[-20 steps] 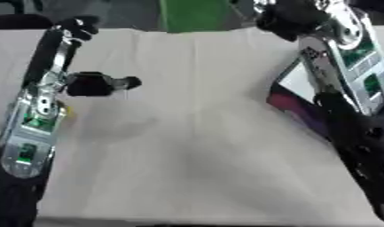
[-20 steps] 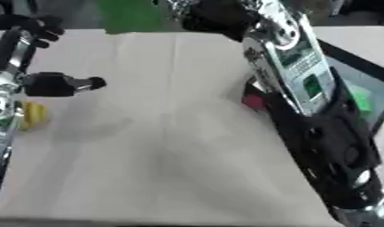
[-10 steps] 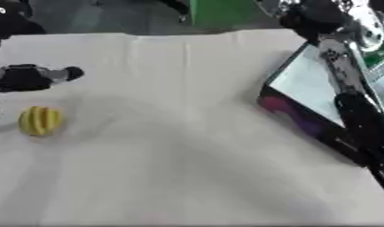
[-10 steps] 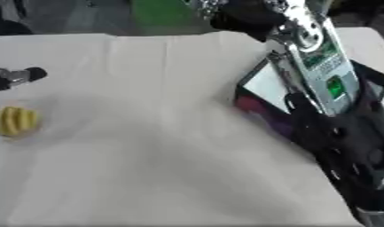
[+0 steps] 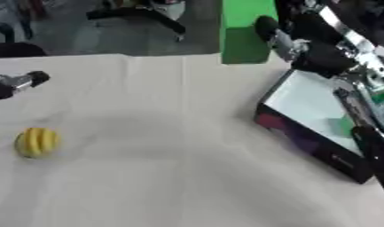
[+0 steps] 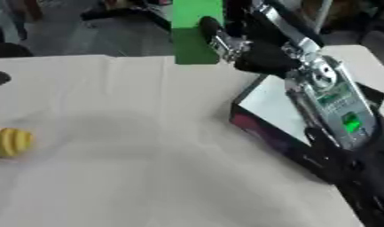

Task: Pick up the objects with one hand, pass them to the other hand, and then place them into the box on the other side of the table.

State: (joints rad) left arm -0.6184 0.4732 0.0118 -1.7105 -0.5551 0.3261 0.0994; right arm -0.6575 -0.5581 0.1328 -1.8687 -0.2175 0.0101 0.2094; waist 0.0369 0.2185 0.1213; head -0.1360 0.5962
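A small yellow ribbed ball-shaped object (image 5: 37, 142) is seen lying near the left edge of the white-clothed table (image 5: 171, 177). A shallow dark-walled box with a white floor (image 5: 315, 115) is set askew at the right edge.

Matt creased cloth (image 5: 171, 177) (white), seemingly glossy dark box (image 5: 319, 142) wall
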